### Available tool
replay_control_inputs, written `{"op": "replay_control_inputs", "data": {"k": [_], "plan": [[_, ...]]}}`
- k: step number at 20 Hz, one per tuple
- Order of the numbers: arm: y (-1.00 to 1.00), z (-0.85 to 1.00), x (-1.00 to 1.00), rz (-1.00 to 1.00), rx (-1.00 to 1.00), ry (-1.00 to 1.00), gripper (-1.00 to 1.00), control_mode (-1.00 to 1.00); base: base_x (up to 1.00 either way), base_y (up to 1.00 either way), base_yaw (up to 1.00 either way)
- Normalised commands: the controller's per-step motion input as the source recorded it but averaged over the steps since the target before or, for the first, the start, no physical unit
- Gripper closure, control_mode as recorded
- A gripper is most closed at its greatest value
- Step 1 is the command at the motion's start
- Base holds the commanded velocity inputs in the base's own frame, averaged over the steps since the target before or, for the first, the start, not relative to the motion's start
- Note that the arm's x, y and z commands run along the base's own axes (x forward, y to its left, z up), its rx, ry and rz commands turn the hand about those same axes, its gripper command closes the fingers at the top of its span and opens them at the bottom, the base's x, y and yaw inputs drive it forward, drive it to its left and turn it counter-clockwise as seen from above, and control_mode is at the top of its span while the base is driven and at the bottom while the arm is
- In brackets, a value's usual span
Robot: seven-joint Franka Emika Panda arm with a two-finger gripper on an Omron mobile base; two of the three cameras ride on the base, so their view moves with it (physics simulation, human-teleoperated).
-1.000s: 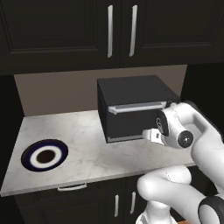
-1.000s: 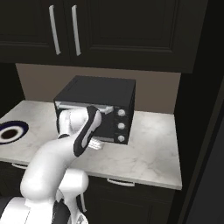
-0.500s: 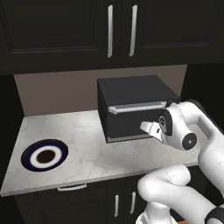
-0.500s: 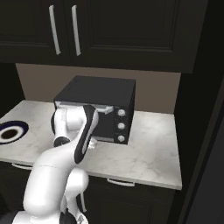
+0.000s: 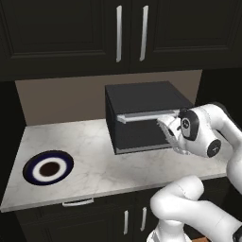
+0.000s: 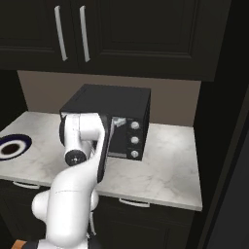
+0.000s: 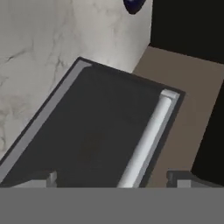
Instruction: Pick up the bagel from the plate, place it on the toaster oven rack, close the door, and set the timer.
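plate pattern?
Plate: navy rim, white ring, dark brown centre. Clearest in the left base view.

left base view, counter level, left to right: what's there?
plate → bare marble counter → toaster oven's door, shut, silver bar handle along its top edge → open gripper in front of the door's right end → robot's white arm.
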Motion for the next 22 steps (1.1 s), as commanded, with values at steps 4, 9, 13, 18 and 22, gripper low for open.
{"op": "replay_control_inputs", "data": {"k": [4, 9, 13, 18, 22], "plan": [[0.0, 1.0, -0.62, -0.18, 0.6, 0.32, -1.0, -1.0, 0.0, 0.0, 0.0], [0.0, 1.0, -0.5, -0.1, 0.61, 0.23, -1.0, -1.0, 0.0, 0.0, 0.0], [0.0, 1.0, -0.46, -0.04, 0.67, 0.26, -1.0, -1.0, 0.0, 0.0, 0.0], [0.0, 1.0, -0.51, 0.0, 0.67, 0.2, -1.0, -1.0, 0.0, 0.0, 0.0], [0.0, 0.91, -0.3, 0.03, 0.61, 0.07, -1.0, -1.0, 0.0, 0.0, 0.0]]}}
